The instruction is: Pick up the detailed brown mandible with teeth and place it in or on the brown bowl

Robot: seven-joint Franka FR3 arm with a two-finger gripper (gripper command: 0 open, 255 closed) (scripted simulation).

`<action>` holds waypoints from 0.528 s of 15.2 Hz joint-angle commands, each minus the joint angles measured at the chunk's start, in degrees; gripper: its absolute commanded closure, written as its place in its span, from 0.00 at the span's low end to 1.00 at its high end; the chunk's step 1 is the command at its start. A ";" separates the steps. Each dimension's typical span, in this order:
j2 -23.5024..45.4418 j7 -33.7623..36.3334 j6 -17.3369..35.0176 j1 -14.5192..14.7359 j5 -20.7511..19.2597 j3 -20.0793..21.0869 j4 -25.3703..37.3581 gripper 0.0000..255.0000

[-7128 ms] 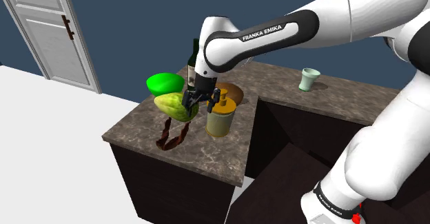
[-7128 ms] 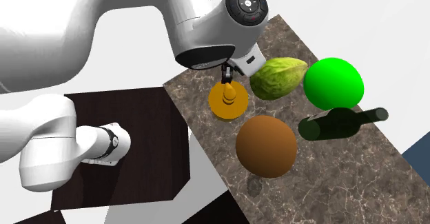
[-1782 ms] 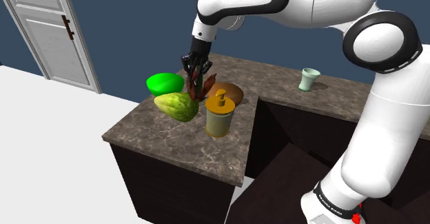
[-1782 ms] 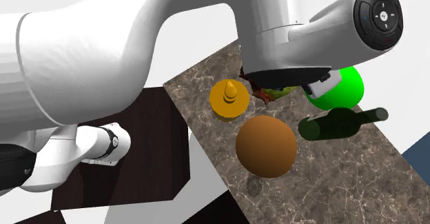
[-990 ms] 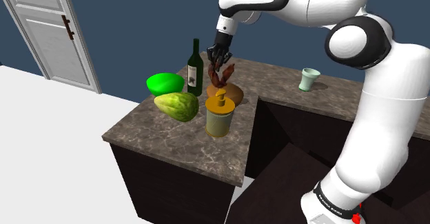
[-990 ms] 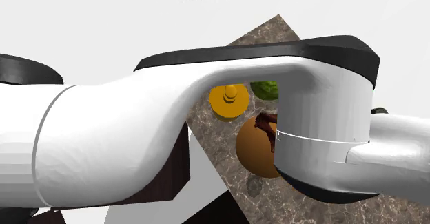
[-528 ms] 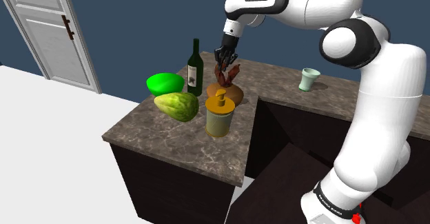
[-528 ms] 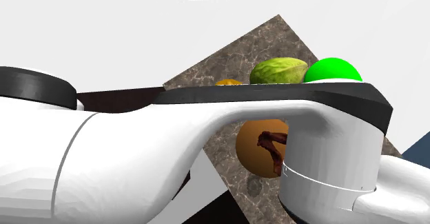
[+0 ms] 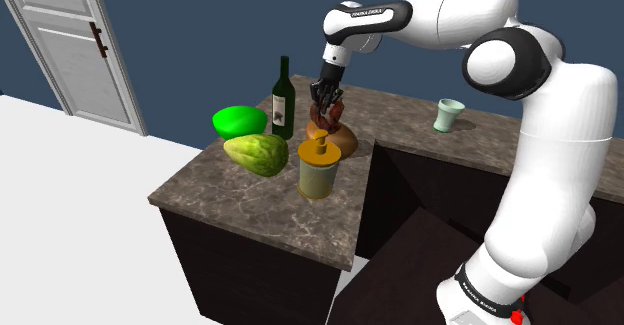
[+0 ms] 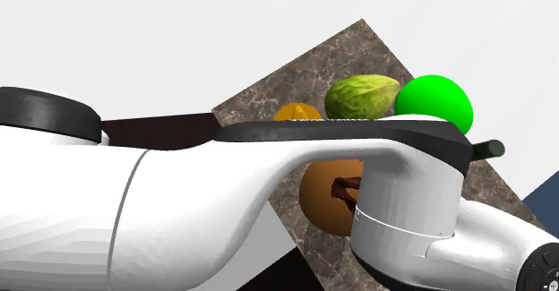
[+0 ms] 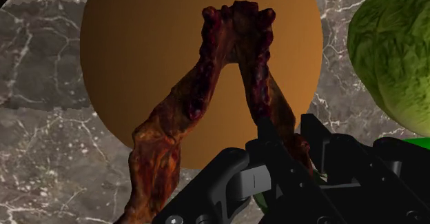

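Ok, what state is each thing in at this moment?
gripper: shut on the mandible.
mandible: held, hanging over the brown bowl.
brown bowl: upside down.
bottle: upright.
yellow jar: upright, lid on.
door: shut.
cup: upright.

The brand name FRANKA EMIKA can be read in the shoulder view, in small white capitals on the dark band (image 9: 366, 13) of the white arm (image 9: 450, 13), along the link that leads down to the wrist. A dark ring (image 9: 482, 291) low on the same arm, near the picture's bottom edge, also carries a line of white letters, too small to make out.
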 commanded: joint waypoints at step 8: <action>0.55 -0.60 2.63 -0.02 0.11 0.13 -2.25 1.00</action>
